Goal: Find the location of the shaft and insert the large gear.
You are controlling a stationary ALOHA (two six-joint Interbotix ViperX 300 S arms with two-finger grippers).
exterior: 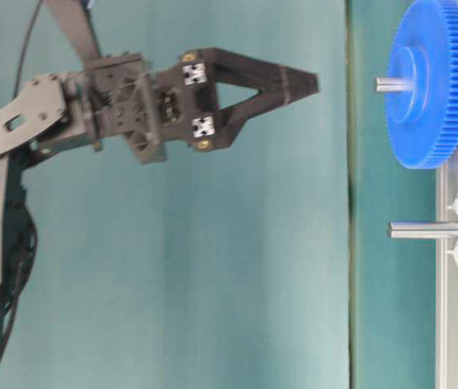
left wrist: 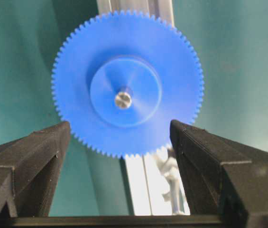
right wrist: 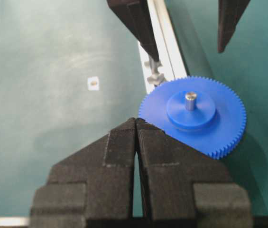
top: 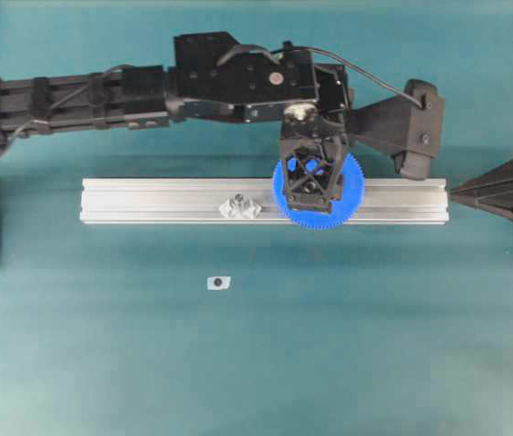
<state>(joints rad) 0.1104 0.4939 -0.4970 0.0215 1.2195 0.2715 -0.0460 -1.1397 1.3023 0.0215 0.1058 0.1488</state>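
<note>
The large gear (left wrist: pixel 126 83) sits flat on the rail (top: pixel 147 200), threaded over a shaft (left wrist: pixel 123 99). The left pincer (left wrist: pixel 119 137) hangs above it, wide and empty. It should rise straight up so it doesn't nudge the teeth.

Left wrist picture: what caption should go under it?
Bright blue plastic toothed gear sits on a silvery metal pin, the open left end effector apart from it.
</note>
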